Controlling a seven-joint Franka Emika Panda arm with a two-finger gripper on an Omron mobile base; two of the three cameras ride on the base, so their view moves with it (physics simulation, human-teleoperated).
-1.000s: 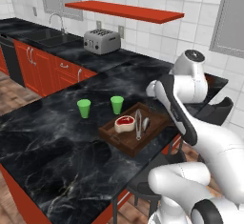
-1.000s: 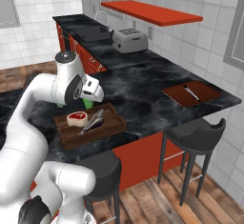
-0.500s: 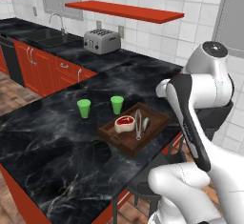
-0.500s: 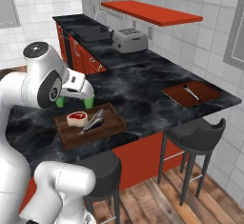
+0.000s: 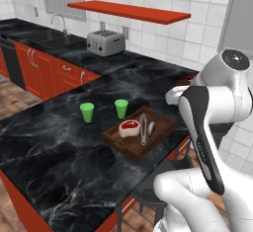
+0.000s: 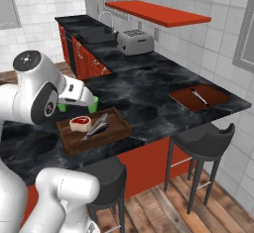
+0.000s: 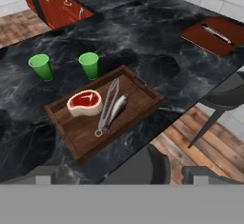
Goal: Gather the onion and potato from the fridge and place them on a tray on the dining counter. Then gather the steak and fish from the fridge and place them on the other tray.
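A steak and a slim silver fish lie in a wooden tray on the black dining counter, with metal tongs between them. In the right base view the same steak lies in that tray. A flat reddish-brown tray with a thin stick-like utensil sits further along the counter, also at the hand view's top right. My gripper hovers above and in front of the wooden tray, open and holding nothing. The onion, potato and fridge are out of view.
Two green cups stand just behind the wooden tray. A toaster and a sink are on the back counter under a red shelf. Black bar stools stand along the counter's near edge.
My arm has risen and drawn back from the wooden tray. The gripper stayed open; the steak and fish have not moved.
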